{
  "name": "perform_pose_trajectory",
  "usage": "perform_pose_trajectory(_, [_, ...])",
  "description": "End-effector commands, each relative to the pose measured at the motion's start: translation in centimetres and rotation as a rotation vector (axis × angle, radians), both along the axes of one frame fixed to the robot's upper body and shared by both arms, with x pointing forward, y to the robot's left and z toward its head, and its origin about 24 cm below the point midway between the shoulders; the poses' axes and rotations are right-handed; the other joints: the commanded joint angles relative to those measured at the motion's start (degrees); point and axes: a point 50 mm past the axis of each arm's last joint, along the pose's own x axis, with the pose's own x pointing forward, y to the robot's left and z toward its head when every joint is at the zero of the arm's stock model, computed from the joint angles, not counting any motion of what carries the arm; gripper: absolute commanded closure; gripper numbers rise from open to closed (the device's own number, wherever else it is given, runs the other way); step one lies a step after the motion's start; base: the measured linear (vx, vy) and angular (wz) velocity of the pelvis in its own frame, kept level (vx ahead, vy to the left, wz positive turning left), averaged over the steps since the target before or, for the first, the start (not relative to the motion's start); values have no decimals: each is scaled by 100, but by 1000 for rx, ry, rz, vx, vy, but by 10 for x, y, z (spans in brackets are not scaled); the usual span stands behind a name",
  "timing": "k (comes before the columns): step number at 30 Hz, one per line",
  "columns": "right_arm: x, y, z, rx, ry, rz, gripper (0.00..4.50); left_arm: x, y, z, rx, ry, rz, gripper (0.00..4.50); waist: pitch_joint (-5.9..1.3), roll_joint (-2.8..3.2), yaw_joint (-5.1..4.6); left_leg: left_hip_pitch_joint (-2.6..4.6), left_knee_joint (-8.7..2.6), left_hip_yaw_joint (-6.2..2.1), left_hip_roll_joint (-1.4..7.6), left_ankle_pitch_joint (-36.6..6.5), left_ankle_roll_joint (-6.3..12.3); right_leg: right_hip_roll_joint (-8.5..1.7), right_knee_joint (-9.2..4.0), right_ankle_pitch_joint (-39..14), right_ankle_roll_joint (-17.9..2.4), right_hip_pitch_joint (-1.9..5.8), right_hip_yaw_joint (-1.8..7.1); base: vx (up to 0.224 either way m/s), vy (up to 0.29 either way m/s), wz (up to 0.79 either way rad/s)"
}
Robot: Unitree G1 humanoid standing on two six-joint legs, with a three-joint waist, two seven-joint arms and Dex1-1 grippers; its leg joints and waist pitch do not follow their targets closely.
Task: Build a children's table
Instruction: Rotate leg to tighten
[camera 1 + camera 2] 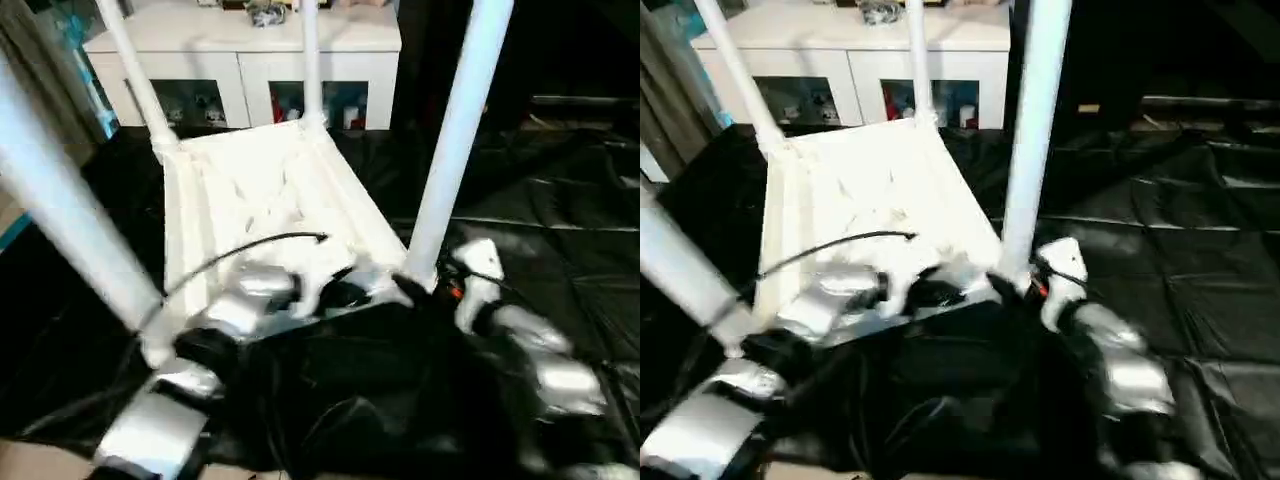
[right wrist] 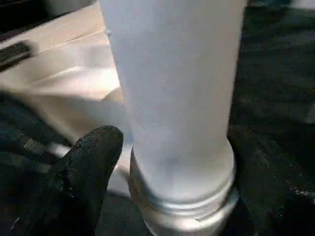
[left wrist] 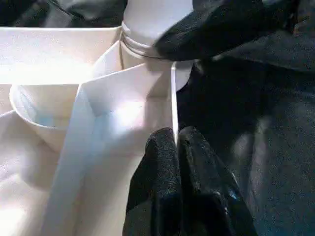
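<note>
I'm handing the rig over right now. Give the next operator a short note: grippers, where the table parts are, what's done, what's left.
Left gripper: shut, fingertips together at a rib edge of the children's table.
Right gripper: fingers either side of the near right leg at its socket, not clamped.
Table lies upside down on the black-covered work table, ribbed underside up.
Done: four legs stand in the corner sockets.
Left: check that the near right leg is fully seated, then turn the table upright.

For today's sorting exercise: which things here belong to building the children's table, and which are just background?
Job:
- children's table, upside down
- its leg by the right claw
- left claw at its rim

Background:
- black cover
- white cabinet
- black cable
</note>
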Motion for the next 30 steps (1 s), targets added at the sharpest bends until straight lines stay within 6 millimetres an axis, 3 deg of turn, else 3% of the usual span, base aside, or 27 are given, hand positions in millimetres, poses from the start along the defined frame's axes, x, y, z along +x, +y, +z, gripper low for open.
perform_pose_trajectory(1, [-11,36,-6,49,49,232,81,-5,-16,9,-33,-37,-104,450,-317,-111,56,23,-477,-134,325,-1444,515,-268,-326,-1233,-1340,203,180,70,-32,4])
perform_pose_trajectory(3, [-15,28,-4,32,61,292,81,-7,-10,8,-18,-24,-154,450,-357,-101,92,-6,-419,-129,336,-915,652,-257,-229,-664,-1488,236,162,65,-31,0])
perform_pose_trajectory(6, [-21,16,-1,4,77,370,81,-11,-2,7,-11,-2,-212,450,-394,-116,192,12,-323,-90,327,-458,887,-244,-125,84,-1676,200,179,38,-17,0])
perform_pose_trajectory(7, [-23,13,1,10,87,388,81,-13,1,8,-17,10,-240,450,-400,-137,208,1,-302,-82,312,-372,934,-247,-111,199,-1692,199,182,0,0,0])
perform_pose_trajectory(9, [-24,8,4,16,100,415,81,-15,5,9,-25,26,-277,450,-418,-108,293,-5,-269,-93,336,-146,1106,-245,-63,362,-1724,176,170,0,0,0])
perform_pose_trajectory(10, [-26,6,5,16,110,437,81,-16,7,9,-27,35,-293,450,-410,-140,304,-16,-271,-93,337,-148,1117,-241,-65,305,-1715,181,166,0,0,0])
perform_pose_trajectory(13, [-29,4,7,9,123,480,81,-17,12,10,-27,50,-314,450,-375,-126,347,3,-313,-95,362,-478,972,-240,-117,-364,-1644,159,163,0,0,0])
perform_pose_trajectory(15, [-30,3,7,8,126,493,81,-18,14,11,-25,55,-321,450,-349,-118,356,26,-357,-95,375,-821,746,-236,-165,-795,-1576,142,177,0,0,0])
perform_pose_trajectory(18, [-30,3,7,14,129,504,104,-18,16,10,-22,59,-328,450,-343,-131,350,32,-382,-98,371,-1007,545,-244,-183,-996,-1490,145,192,0,0,0])
perform_pose_trajectory(23, [-35,6,5,37,159,535,141,-20,16,9,-19,62,-331,450,-356,-136,356,20,-363,-94,361,-877,549,-248,-161,-837,-1488,155,197,0,0,0])
perform_pose_trajectory(27, [-39,8,2,42,170,548,170,-20,15,8,-17,59,-325,450,-371,-134,387,9,-334,-93,351,-657,658,-244,-134,-609,-1499,157,190,0,0,0])
perform_pose_trajectory(30, [-43,12,-4,58,178,505,178,-14,11,6,-5,25,-238,450,-369,-129,405,12,-335,-94,355,-696,649,-247,-145,-669,-1475,154,194,0,0,0])
